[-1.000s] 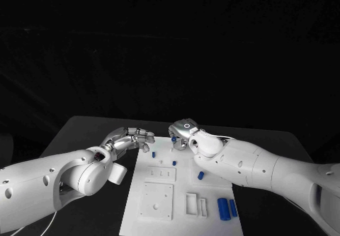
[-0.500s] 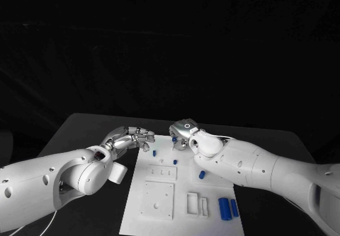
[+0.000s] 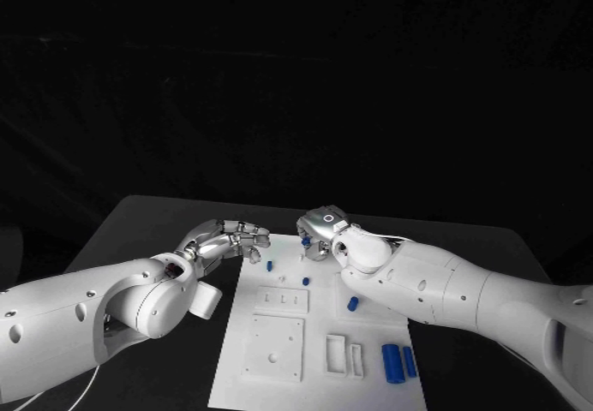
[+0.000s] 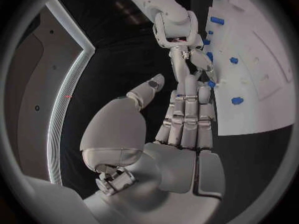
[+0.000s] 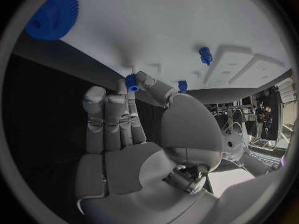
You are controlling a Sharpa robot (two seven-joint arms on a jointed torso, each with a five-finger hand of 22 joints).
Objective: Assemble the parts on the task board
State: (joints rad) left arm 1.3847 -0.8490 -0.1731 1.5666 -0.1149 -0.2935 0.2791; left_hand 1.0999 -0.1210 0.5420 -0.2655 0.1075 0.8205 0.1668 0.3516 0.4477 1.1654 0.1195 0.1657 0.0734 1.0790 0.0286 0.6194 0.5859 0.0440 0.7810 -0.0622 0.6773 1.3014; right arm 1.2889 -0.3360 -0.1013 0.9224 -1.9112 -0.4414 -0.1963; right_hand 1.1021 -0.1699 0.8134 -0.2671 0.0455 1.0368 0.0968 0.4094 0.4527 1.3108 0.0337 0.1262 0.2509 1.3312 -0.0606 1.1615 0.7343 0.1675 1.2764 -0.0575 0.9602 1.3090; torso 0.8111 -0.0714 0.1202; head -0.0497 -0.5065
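The white task board lies in the middle of the table. My right hand hovers over the board's far edge and pinches a small blue part between thumb and a finger; the same part shows under that hand in the head view. My left hand is at the board's far left corner, fingers side by side, thumb apart, holding nothing. Two blue pegs stand in the board near the hands. A blue gear lies on the board.
Another blue piece lies mid-board on the right, and two longer blue cylinders lie near the board's near right corner. Raised white rectangular fixtures take up the board's near half. Black table surrounds it.
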